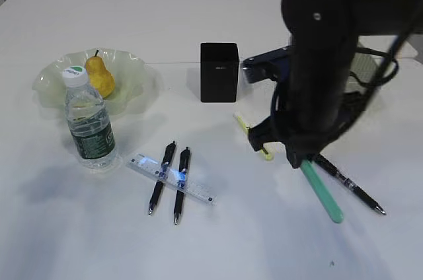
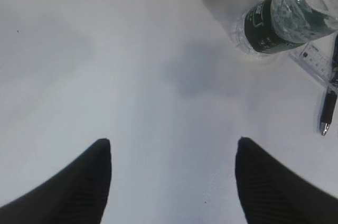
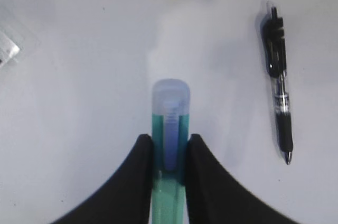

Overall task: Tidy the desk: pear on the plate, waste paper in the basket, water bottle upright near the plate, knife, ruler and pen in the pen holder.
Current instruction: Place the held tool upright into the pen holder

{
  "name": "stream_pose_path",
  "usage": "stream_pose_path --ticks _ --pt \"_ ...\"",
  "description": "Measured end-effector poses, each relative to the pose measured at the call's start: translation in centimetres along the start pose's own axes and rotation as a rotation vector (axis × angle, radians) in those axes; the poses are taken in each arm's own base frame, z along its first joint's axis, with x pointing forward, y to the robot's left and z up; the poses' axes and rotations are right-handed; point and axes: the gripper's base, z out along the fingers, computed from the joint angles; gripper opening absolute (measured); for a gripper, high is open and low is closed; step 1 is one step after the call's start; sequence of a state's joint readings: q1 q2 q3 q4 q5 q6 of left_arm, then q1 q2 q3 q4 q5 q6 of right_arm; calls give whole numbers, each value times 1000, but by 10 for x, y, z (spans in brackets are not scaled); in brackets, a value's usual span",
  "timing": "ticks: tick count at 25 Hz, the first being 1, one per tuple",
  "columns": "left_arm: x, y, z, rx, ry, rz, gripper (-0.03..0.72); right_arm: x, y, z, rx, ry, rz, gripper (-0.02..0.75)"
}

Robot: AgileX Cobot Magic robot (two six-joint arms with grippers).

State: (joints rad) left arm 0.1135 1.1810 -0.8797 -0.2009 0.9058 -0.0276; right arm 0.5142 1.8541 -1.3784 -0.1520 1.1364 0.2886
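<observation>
**Green knife clamped, pens and ruler on desk**

On white desk (image 1: 264,2), from large to small: pear (image 1: 99,75) in plate (image 1: 135,72) upper left, bottle (image 1: 89,125) upright beside it, pen holder (image 1: 219,72) at centre. Right gripper (image 3: 169,147) clamped on green knife (image 3: 170,118). Left gripper (image 2: 171,152) with fingers apart, holding nothing. Ruler (image 1: 172,177) (image 1: 170,181) on top of two pens, lower centre.

Pear (image 1: 99,74) on plate (image 1: 56,76); water bottle (image 1: 88,121) before it, pen holder (image 1: 219,72) right

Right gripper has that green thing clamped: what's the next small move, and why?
Probably carry it toward the pen holder. The right gripper is shut on the green knife, which is already well clear of the desk, so it can move across without dragging.
</observation>
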Motion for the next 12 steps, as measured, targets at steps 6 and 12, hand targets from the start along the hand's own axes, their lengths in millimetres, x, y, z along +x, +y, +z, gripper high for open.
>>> stream_pose_path --ticks 6,12 --pt "1 0 0 0 15 0 519 40 -22 -21 -43 -167 31 116" --pt "2 0 0 -1 19 0 519 26 -29 -40 -86 -433 42 115"
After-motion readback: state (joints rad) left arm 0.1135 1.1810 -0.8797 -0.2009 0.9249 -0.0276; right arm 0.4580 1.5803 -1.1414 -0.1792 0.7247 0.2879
